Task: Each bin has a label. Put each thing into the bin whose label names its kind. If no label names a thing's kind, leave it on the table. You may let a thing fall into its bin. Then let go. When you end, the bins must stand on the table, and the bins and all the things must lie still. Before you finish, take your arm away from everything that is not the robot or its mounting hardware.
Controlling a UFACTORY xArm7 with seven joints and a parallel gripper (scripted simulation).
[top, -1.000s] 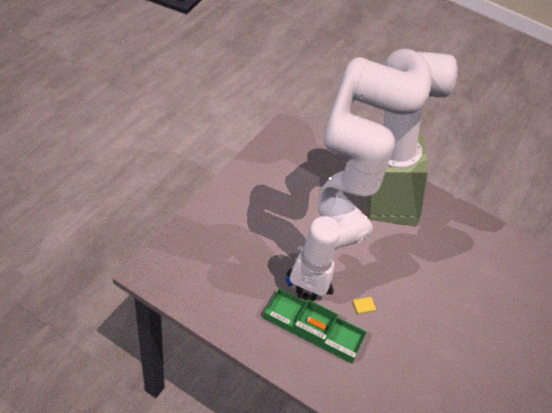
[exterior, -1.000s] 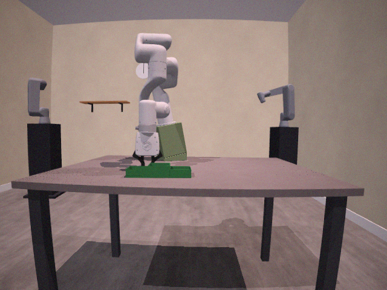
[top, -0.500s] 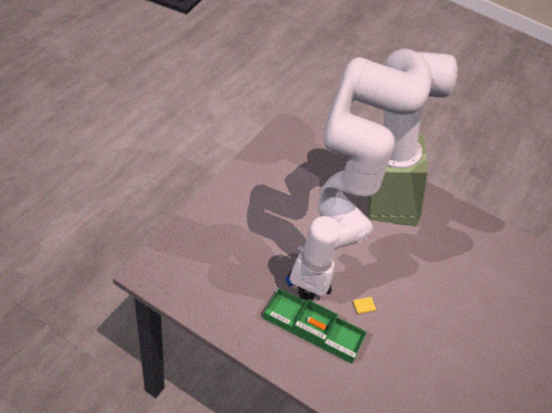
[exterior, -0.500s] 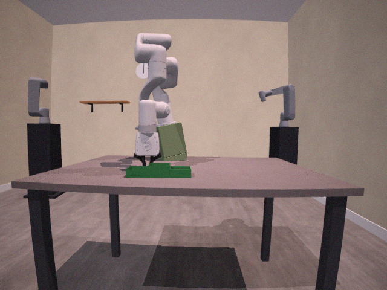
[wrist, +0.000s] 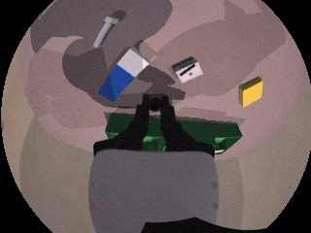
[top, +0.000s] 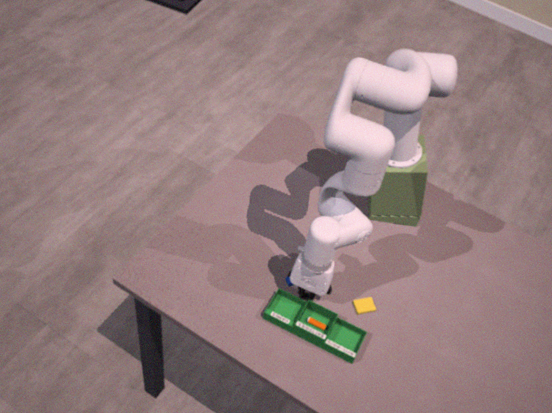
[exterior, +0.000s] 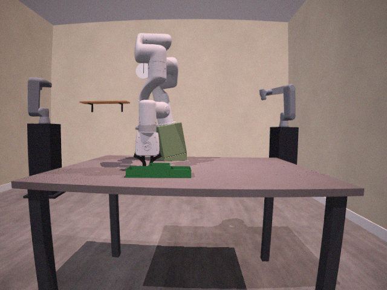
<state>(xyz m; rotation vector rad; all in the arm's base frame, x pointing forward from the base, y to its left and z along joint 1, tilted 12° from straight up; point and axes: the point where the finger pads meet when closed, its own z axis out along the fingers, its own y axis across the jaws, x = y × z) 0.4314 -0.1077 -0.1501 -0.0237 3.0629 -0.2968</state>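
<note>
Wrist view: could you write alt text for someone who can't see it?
A black gripper pinches a small black thing beside a green tray. Beyond lie a blue-and-white block, a grey bolt-like piece, a sharpener and a yellow square.

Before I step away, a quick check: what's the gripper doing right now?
Gripper: closed on a small, round black object, by the look of it.

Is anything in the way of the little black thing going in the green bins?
Just the near wall of the green bins; the black thing probably needs lifting over it. Nothing else visible stands between them.
</note>
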